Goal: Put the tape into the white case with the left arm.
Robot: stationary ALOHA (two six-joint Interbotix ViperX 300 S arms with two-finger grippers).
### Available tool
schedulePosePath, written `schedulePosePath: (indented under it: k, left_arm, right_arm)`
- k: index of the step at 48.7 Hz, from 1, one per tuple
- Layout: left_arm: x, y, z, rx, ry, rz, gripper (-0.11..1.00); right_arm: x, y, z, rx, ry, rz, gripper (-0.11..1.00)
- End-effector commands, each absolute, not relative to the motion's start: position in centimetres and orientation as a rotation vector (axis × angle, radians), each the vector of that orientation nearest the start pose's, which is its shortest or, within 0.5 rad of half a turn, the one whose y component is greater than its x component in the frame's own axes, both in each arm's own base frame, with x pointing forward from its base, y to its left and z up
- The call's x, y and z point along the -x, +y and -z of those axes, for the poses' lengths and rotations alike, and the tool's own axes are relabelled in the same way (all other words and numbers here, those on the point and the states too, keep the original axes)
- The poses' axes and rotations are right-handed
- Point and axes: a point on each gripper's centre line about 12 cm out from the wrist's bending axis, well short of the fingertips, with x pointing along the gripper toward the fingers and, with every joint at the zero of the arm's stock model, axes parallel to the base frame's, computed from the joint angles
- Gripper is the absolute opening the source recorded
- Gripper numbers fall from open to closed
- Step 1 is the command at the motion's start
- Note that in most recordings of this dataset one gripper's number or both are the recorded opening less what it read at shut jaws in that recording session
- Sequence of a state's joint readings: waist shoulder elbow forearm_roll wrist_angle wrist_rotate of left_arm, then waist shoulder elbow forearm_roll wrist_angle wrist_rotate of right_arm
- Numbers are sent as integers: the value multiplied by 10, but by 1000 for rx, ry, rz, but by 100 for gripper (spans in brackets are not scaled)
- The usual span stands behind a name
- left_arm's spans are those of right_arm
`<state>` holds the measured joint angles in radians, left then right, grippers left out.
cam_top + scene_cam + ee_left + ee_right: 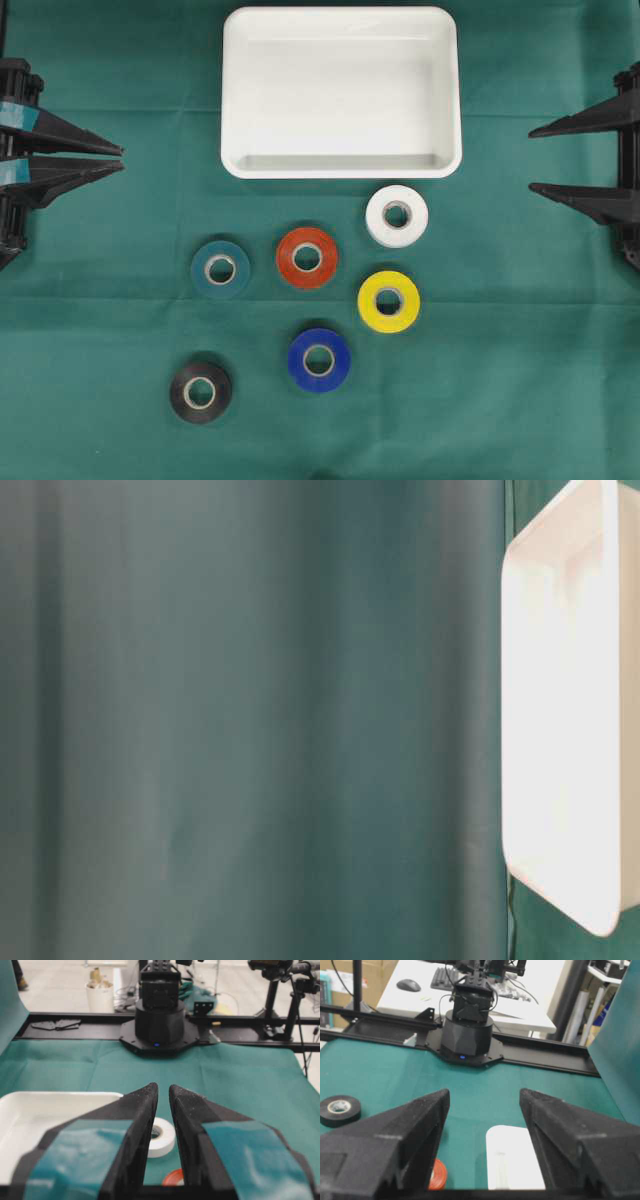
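The left claw (pixel 121 159) is pressed together with nothing in it. Ahead of its tips sit the white case (pixel 341 165) and six tape rolls, the teal roll (pixel 220 269) nearest.

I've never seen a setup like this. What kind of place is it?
Probably a robotics lab or workshop. Two robot arms face each other across a green cloth laid with tape rolls and a white case; behind stand a desk with keyboard and camera stands.

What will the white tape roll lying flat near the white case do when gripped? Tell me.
The white tape roll lies flat on the green cloth, so it probably won't roll. It looks small and rigid with a hollow core, so likely light. Its smooth rounded side might slip between pointed fingers.
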<state>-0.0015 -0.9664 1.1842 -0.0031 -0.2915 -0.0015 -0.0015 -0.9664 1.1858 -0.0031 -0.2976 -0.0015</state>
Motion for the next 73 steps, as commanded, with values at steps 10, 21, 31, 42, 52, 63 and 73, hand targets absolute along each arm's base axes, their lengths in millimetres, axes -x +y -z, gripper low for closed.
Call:
schedulePosePath:
  k: [10,21,31,42,52,63,73]
  left_arm:
    - [-209,-4,-294,15,-64,17,1]
    - [-211,-6,-297,23,-63,26,1]
    - [-216,-13,-298,22,-47,59,2]
    - [-218,-14,-295,10,2,63,38]
    - [-219,-15,-292,16,51,64,93]
    - [-228,-14,-277,19,159,58,100]
    - [-250,-15,-258,30,320,51,100]
  right_arm:
    - [-201,-1,-294,-4,-78,6,-3]
    - [-201,-1,-290,-4,-69,6,-9]
    - [-200,-1,-287,-4,-63,6,-9]
    - [-200,-1,-285,-4,-44,6,-9]
    - [-200,-1,-283,-3,-35,6,-9]
    - [-197,-1,-269,-5,3,7,-9]
    - [-193,-3,-249,-5,92,17,-9]
